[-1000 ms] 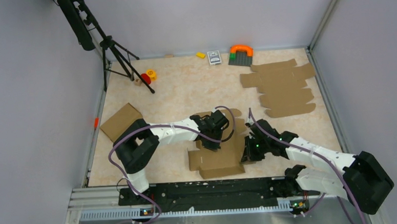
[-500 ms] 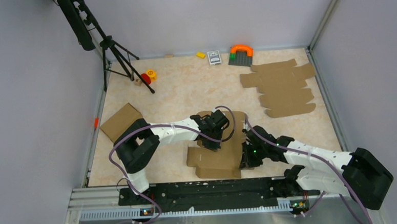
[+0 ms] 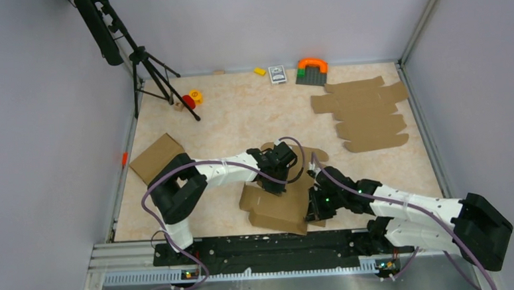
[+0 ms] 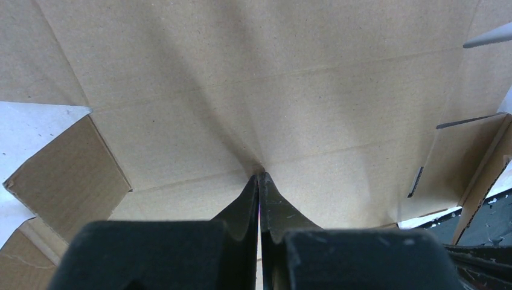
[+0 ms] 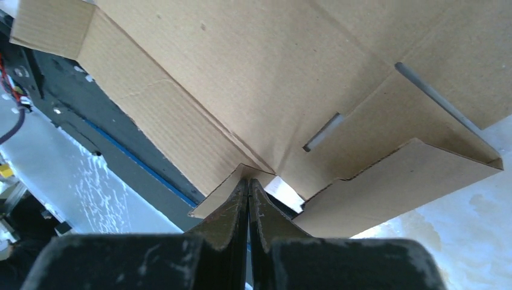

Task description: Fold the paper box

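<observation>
**A:** So how's this box [image 3: 279,210] gonna behave? It's sitting at the near middle of the table [image 3: 240,119], part-folded, with an arm on each side.

**B:** Light and thin, I'd guess, plain corrugated card. It's probably stiff across a panel and floppy at every crease, so flaps will likely spring back if let go. It'd dent easily too. And I bet it skates on that smooth top unless something pins it.

**A:** Is anything actually holding it?

**B:** Yep. The left gripper [image 3: 274,186] has its jaws clamped together with nothing in them, tips poking onto the flat inner panel. The right gripper [image 3: 310,212] is closed too, but pinching a small flap at a corner on the box's right side where flaps meet.

**A:** Where would you grab it?

**B:** Pinch a flap's free edge close to its crease, or just push on the panel beside the fold line. Not mid-panel, it'd buckle.

**A:** Headcount?

**B:** One box in play, with two slots [image 5: 323,132] showing on its right flap. One flat [image 3: 365,109], unfolded box blank back right. One separate cardboard piece [image 3: 157,157] far left. Two grippers.
</observation>
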